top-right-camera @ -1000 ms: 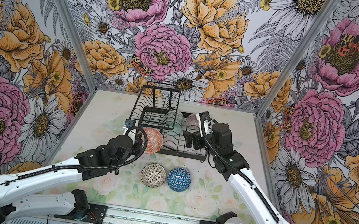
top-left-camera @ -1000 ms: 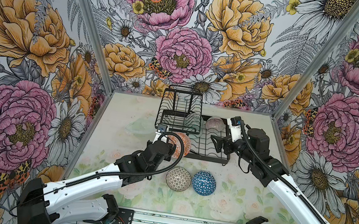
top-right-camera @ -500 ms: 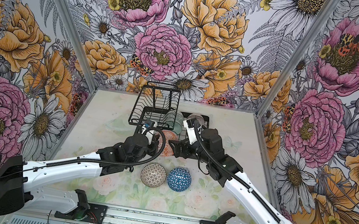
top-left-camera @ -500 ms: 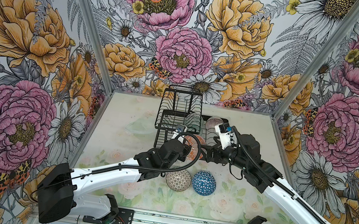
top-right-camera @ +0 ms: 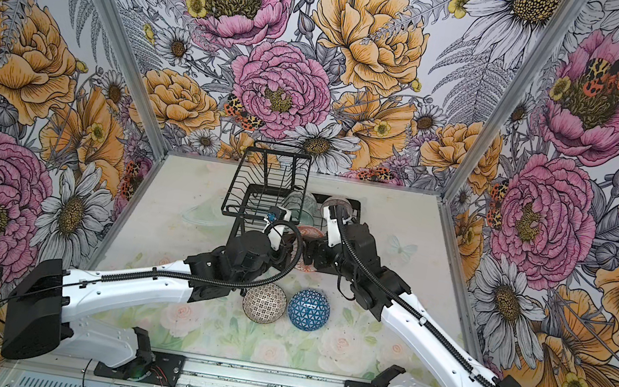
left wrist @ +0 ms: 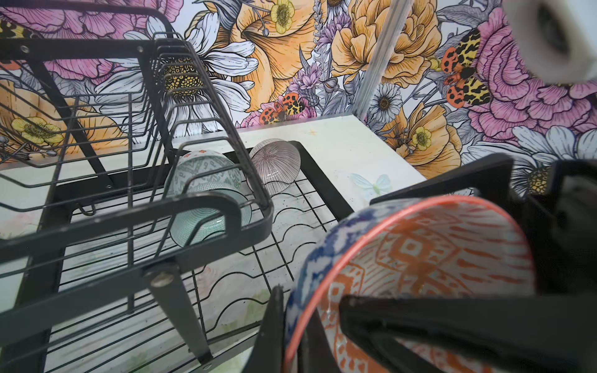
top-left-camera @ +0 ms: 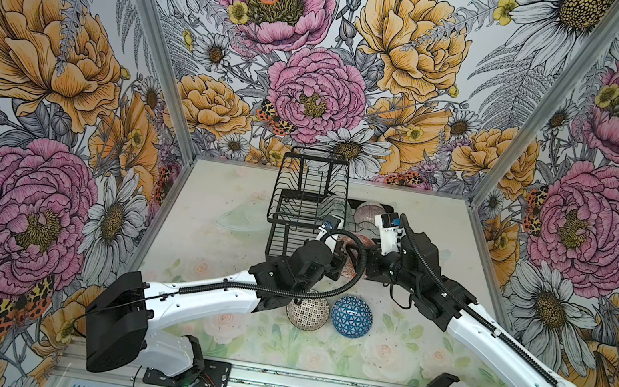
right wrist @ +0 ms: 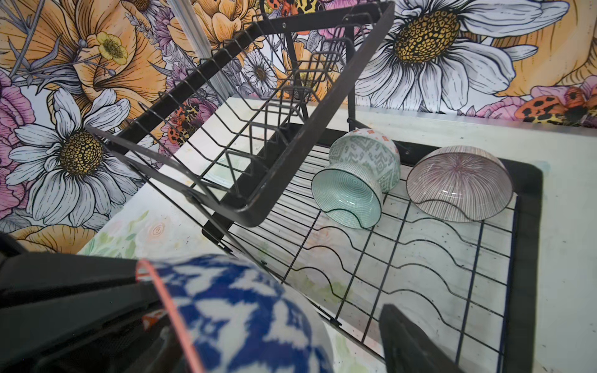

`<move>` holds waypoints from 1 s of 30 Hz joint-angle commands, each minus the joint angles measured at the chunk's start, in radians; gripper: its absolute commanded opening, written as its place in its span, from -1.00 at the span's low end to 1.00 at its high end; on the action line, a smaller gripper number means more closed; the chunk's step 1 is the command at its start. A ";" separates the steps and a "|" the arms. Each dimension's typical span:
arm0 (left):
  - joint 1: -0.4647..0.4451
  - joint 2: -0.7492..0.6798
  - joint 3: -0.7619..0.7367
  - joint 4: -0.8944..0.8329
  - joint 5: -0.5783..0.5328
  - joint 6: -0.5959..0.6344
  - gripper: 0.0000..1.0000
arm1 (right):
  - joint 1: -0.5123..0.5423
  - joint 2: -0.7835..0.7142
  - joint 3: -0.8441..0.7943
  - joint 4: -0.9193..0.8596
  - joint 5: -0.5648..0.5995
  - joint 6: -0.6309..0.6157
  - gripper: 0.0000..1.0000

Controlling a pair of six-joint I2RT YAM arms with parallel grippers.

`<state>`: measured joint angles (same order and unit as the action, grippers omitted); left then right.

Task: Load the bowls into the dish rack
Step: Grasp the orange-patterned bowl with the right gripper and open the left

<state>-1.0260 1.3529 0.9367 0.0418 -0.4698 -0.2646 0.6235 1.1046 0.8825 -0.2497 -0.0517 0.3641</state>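
Note:
The orange bowl (left wrist: pixel 420 252), orange inside and blue-and-white outside (right wrist: pixel 242 316), hangs on edge over the front of the dish rack (right wrist: pixel 529 226). My left gripper (left wrist: pixel 290 310) is shut on its rim. My right gripper (right wrist: pixel 261 290) stands open astride the same bowl, with a gap at the one finger (right wrist: pixel 407 342) that shows. Three bowls lie in the rack's base tray: grey-green geometric (right wrist: pixel 365 151), pale teal ringed (right wrist: pixel 347 197) and pink ribbed (right wrist: pixel 458 184). On the table in front sit the black-white mosaic bowl (top-left-camera: pixel 307 312) and the blue triangle bowl (top-left-camera: pixel 351 317).
The rack's raised wire basket (top-left-camera: pixel 300 184) stands over the tray's left half, close to my left wrist. Both forearms cross the table's front half and meet at the rack's front edge (top-right-camera: pixel 322 272). Flowered walls close in the back and both sides.
My left arm carried the orange bowl rightward to the rack's front. My right gripper came back from the pink bowl to meet it, and its jaws have narrowed a little.

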 commanded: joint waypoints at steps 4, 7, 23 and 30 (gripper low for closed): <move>-0.014 -0.040 0.023 0.103 0.004 0.001 -1.00 | 0.007 -0.030 -0.030 0.023 0.052 0.054 0.27; -0.014 -0.052 0.013 0.118 0.006 0.000 -1.00 | 0.007 -0.036 -0.029 0.022 0.052 0.058 -0.04; 0.007 0.003 0.114 -0.093 0.095 -0.012 -1.00 | -0.059 -0.019 0.070 -0.044 0.007 0.024 -1.00; 0.045 0.031 0.159 -0.260 0.160 0.035 0.45 | -0.103 0.018 0.071 -0.037 0.059 -0.119 -1.00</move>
<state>-0.9958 1.3708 1.0561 -0.1204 -0.3756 -0.2493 0.5354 1.1156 0.9169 -0.3176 -0.0292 0.3229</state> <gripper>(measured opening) 0.645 0.196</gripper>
